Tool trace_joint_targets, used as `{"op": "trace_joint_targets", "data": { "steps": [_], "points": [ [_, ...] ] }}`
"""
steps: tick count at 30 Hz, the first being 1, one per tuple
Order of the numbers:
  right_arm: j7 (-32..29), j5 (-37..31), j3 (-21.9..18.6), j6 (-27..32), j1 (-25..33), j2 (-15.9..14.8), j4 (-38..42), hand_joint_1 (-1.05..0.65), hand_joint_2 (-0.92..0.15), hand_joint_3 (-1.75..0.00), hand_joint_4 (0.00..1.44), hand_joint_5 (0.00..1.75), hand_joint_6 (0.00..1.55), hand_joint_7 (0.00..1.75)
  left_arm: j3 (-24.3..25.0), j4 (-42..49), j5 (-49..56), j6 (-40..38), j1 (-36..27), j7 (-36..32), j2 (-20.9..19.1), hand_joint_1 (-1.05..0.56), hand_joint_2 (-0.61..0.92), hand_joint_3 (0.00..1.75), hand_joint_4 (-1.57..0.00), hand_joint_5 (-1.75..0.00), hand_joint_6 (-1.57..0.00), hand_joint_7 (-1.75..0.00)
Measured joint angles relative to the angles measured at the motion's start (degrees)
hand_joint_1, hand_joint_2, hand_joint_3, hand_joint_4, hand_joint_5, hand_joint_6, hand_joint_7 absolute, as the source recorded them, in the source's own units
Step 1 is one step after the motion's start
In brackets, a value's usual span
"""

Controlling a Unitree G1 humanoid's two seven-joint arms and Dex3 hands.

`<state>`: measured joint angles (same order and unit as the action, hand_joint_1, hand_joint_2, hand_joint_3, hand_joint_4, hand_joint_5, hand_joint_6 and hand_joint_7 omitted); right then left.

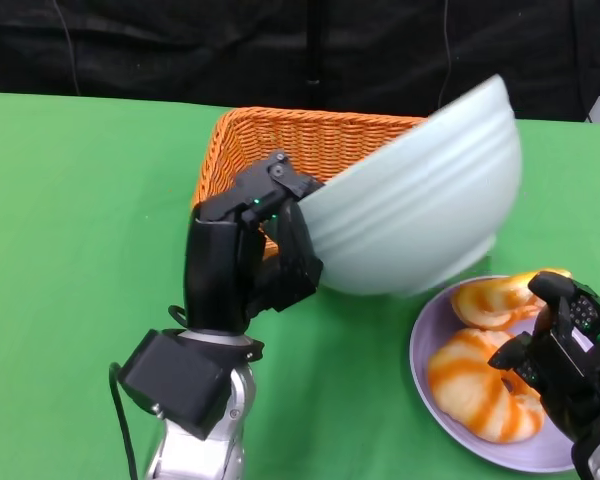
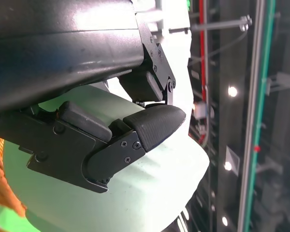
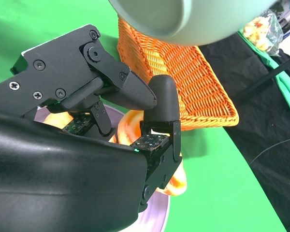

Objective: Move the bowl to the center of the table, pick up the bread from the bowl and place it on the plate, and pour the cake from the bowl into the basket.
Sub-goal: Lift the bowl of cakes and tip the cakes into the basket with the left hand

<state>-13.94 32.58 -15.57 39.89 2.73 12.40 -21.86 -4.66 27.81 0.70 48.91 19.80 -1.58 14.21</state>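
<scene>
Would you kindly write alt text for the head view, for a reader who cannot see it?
The robot's left hand holds a pale green bowl tipped over an orange wicker basket on a green table. At lower right, its right hand hovers over a lilac plate holding striped bread.

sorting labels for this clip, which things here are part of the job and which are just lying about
Job:
bowl, tipped over the basket by the left hand
bread on the plate
right hand

Lying about:
green table cover
black backdrop
</scene>
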Motion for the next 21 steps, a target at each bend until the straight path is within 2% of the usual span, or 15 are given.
{"op": "trace_joint_targets", "data": {
  "steps": [8,9,12,21],
  "points": [
    [-0.03,0.09,-0.23,0.00,-0.41,-0.34,0.40,-0.09,-0.76,-0.98,0.85,1.75,0.68,1.66,-0.30,0.26,0.55,-1.09,1.03,-4.58,0.54,-0.20,0.50,1.18,-0.90,-1.51,-0.94,-1.20],
    [-0.04,0.10,-0.28,0.00,-0.49,-0.35,0.51,-0.09,-0.76,-0.98,0.84,1.75,0.68,1.66,-0.31,0.47,0.57,-1.23,1.38,-4.98,0.77,-0.19,0.45,1.26,-0.89,-1.52,-0.93,-1.23],
    [-0.13,0.13,-0.42,0.00,-0.64,-0.36,0.71,-0.09,-0.79,-0.94,0.84,1.75,0.67,1.66,-0.29,1.07,0.69,-1.31,2.71,-6.59,1.68,-0.19,0.40,1.35,-0.89,-1.52,-0.92,-1.24],
    [-0.30,0.15,-0.45,0.00,-0.78,-0.38,0.72,-0.09,-0.80,-0.92,0.83,1.75,0.66,1.67,-0.30,2.38,0.66,-1.31,3.45,-7.06,2.24,-0.20,0.39,1.38,-0.89,-1.50,-0.93,-1.21]
  ]
}}
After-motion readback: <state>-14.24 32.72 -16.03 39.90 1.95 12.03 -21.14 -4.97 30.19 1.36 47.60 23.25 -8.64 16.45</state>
